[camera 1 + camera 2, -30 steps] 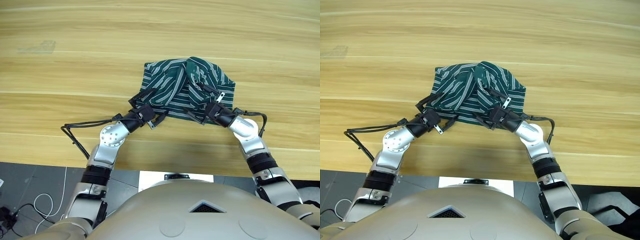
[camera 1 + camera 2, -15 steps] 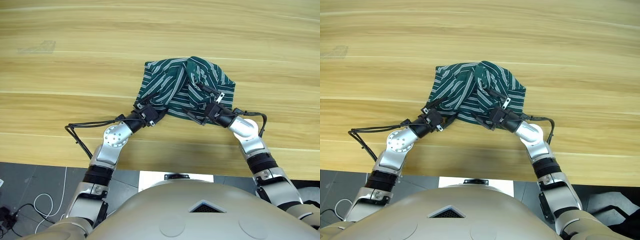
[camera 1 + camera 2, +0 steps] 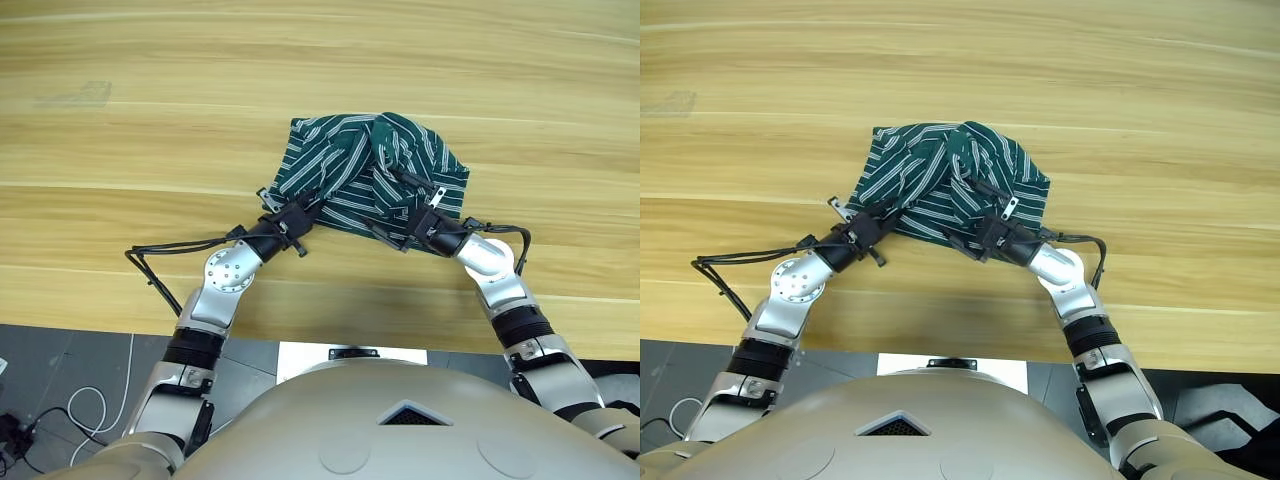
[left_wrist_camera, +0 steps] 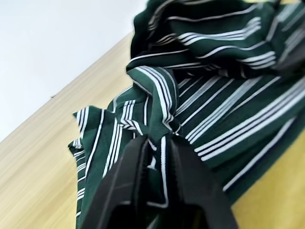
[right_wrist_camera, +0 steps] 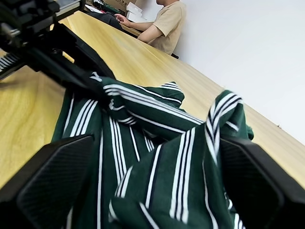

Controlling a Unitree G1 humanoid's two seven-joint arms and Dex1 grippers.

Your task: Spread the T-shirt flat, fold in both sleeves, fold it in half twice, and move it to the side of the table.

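Left end effector (image 3: pixel 298 213) sits at the shirt's near left edge, its fingers (image 4: pixel 125 181) pressed together on a raised fold of the cloth. The shirt (image 3: pixel 372 168), dark green with white stripes, lies bunched in a rumpled heap near the middle of the wooden worktop (image 3: pixel 150 130), with a peak of fabric standing up toward its right side. At the near right edge sits the right end effector (image 3: pixel 410 213), fingers (image 5: pixel 52 181) spread wide apart, with the cloth lying between them and not pinched.
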